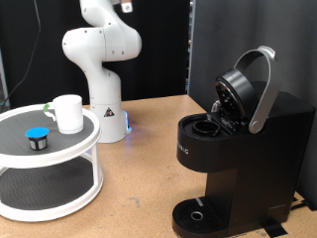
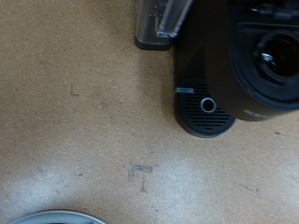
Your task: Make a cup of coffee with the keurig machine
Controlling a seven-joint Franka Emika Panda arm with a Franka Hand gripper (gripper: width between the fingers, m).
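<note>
The keurig machine [image 1: 248,149] stands at the exterior view's right with its lid raised and its pod chamber open. Its round drip tray [image 1: 198,213] is bare. The white cup [image 1: 68,113] stands on the top tier of a white round stand [image 1: 59,159] at the exterior view's left. Beside the cup is a small blue-topped pod [image 1: 38,137]. The wrist view looks down on the machine [image 2: 243,84], its drip tray [image 2: 206,110] and its open chamber [image 2: 276,51]. The gripper's tip just shows at the exterior view's top edge; the arm's base and lower links [image 1: 99,59] are seen.
The stand has two tiers, and its rim shows at the edge of the wrist view [image 2: 61,217]. A grey clear-walled object [image 2: 159,23] stands next to the machine in the wrist view. Brown tabletop [image 1: 149,169] lies between stand and machine. A black curtain hangs behind.
</note>
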